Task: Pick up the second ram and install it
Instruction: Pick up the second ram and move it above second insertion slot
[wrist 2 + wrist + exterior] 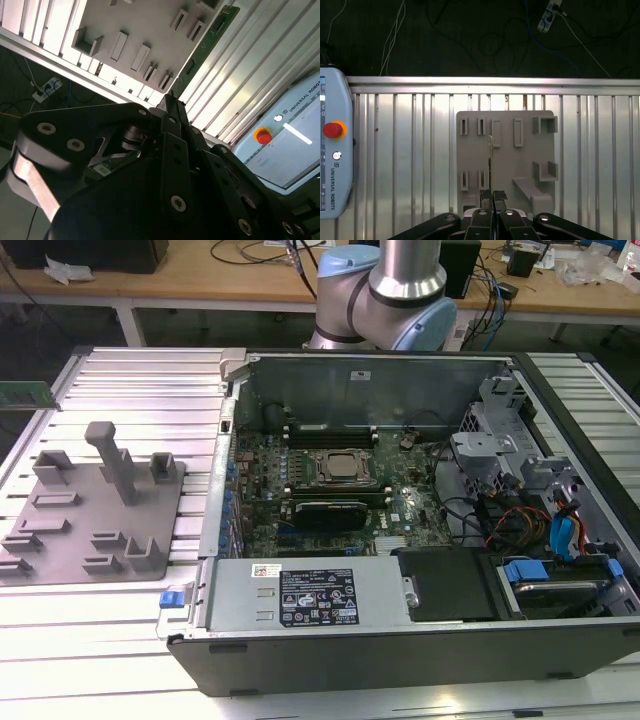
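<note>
A big black computer point(400, 625) lies open on a shiny metal table point(130, 380). I can see its green board and wires inside. The blue and silver robot arm point(385, 285) stands behind it. A grey plate point(70, 530) with little blocks sits on the table, at the exterior view's left.

In both wrist views the gripper point(492, 196) is squeezed tight on the middle of the second ram point(210, 37), a long thin green stick. In the first wrist view the stick pokes out over the grey plate. It is well apart from the computer.
</note>
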